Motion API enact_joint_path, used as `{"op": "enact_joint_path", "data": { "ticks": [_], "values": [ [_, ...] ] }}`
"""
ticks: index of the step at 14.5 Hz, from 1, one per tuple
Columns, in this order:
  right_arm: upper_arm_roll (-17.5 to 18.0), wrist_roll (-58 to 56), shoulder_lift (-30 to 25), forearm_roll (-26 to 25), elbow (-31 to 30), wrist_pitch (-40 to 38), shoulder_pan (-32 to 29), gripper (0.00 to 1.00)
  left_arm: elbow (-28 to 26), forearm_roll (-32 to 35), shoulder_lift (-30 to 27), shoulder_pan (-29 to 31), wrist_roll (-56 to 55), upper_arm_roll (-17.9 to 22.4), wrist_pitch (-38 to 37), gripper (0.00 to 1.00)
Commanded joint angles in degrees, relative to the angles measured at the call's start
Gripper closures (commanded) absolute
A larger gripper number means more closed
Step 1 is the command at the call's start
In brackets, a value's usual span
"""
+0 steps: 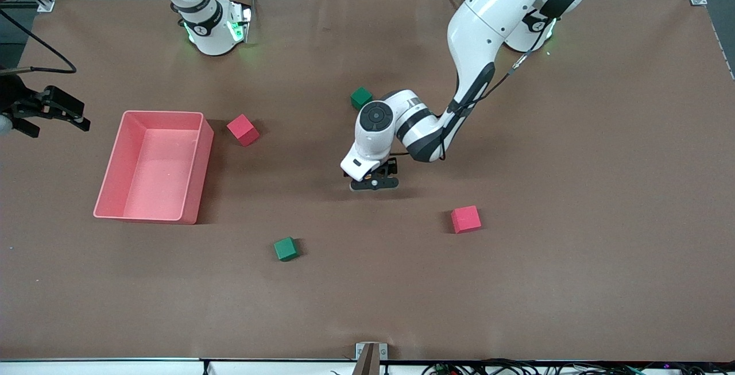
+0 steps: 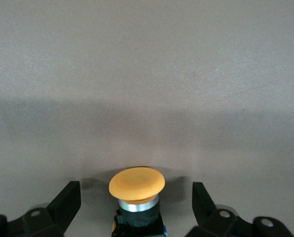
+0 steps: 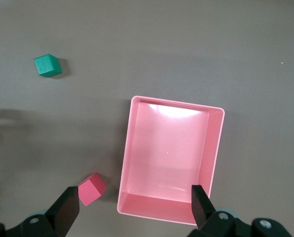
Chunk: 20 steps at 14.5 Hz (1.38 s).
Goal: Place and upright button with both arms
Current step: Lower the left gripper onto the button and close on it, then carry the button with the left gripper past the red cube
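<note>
The button (image 2: 137, 183) has a round orange cap, a silver collar and a dark body. It lies on its side on the brown table between the fingers of my left gripper (image 2: 136, 202). That gripper is open, with a gap on each side of the button. In the front view my left gripper (image 1: 374, 183) is low over the table's middle and hides the button. My right gripper (image 1: 57, 124) is open and empty, held high at the right arm's end of the table. In its wrist view my right gripper (image 3: 134, 207) is over the pink bin (image 3: 176, 103).
The pink bin (image 1: 163, 113) is empty. A red cube (image 1: 242, 129) lies beside it. A green cube (image 1: 361, 97) sits by the left arm's wrist. Another red cube (image 1: 465, 219) and a green cube (image 1: 286, 248) lie nearer the front camera.
</note>
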Motion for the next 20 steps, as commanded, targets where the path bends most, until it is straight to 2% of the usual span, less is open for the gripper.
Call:
{"op": "enact_joint_path", "data": {
  "ticks": [1,5,7,11,12,14,17,20],
  "values": [
    [-0.1,-0.7,-1.2,-0.1,-1.4,0.1,-0.3,0.0,0.8,1.3,0.1,-0.4,-1.1,0.3,-1.1,0.07],
    [-0.1,-0.6,-1.2,-1.0,-1.4,-0.6,-0.3,0.0,1.1,1.1,-0.2,-0.6,-1.5,0.2,-5.5,0.13],
    [-0.1,-0.6,-1.2,-1.0,-1.4,-0.7,-0.4,0.0,1.2,1.0,-0.4,-0.6,-3.3,0.2,-5.7,0.21],
    [-0.1,-0.6,-1.2,-1.0,-1.4,-0.8,-0.2,0.0,1.4,1.0,-0.4,-0.8,-3.6,0.1,-5.7,0.24],
    [-0.1,-0.7,-1.2,-1.1,-1.4,-0.8,-0.2,0.0,1.5,0.9,-0.5,-1.1,-3.6,0.1,-5.7,0.28],
    [-0.1,-0.7,-1.2,-1.5,-1.4,-0.8,-0.1,0.0,1.5,1.1,-0.4,-1.7,-3.5,0.1,-5.7,0.44],
    [-0.3,-0.6,-1.8,-2.1,-1.1,-2.5,-0.3,0.0,1.6,1.2,-0.3,-2.3,-3.4,0.5,-5.6,0.74],
    [-0.5,-0.7,-3.2,-2.1,-1.0,-3.2,-0.5,0.0,1.6,1.0,-0.4,-2.0,-3.5,0.5,-5.7,0.98]
  ]
}}
